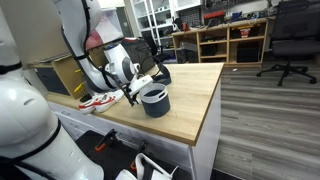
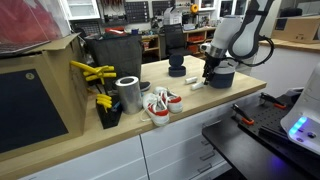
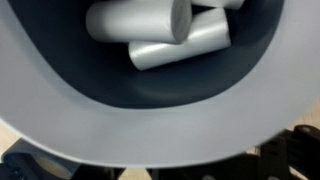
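A dark grey bucket-like cup (image 1: 155, 102) stands on the wooden tabletop (image 1: 190, 100). It also shows in an exterior view (image 2: 222, 78). My gripper (image 1: 136, 93) is beside the cup, pointing down at the table. The wrist view is filled by the cup's pale grey rim (image 3: 150, 125). Its dark inside holds three white cylinders (image 3: 160, 30). The fingers are only dark shapes along the bottom edge of the wrist view. They do not grip the rim.
A dark open case stands farther along the table. A pair of red and white shoes (image 2: 158, 105), a metal can (image 2: 128, 94) and yellow-handled tools (image 2: 95, 75) lie near the black boxes. Shelves and an office chair (image 1: 290, 40) stand behind.
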`<control>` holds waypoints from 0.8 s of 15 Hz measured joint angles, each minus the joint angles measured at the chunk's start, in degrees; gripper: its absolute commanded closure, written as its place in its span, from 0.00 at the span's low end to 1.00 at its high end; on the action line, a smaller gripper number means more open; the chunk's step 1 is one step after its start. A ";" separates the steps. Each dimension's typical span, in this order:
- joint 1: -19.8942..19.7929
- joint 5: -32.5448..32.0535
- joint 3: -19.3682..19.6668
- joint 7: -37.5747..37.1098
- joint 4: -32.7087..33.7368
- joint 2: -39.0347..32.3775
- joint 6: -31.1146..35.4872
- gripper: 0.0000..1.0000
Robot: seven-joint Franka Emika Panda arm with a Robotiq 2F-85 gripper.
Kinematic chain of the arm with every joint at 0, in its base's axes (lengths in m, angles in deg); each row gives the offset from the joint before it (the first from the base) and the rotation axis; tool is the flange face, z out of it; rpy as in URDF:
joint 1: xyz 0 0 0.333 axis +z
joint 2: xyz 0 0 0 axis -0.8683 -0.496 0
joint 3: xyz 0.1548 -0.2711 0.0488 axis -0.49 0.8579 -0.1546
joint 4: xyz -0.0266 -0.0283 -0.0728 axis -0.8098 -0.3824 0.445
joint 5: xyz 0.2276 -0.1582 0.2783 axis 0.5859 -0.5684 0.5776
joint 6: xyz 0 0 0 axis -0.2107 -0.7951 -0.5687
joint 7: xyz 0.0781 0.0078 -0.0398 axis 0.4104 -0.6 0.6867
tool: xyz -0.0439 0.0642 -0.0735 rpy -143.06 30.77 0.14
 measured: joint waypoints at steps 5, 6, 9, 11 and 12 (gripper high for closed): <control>-6.31 12.28 -12.15 -4.53 2.07 1.53 -9.76 0.00; -7.94 16.45 -15.09 -4.52 3.09 2.06 -12.05 0.00; -10.97 27.86 -20.61 -4.40 7.67 4.53 -19.33 0.00; -11.51 32.93 -21.21 -4.67 11.21 6.79 -24.65 0.00; -10.39 34.67 -19.66 -4.97 12.97 8.05 -27.50 0.00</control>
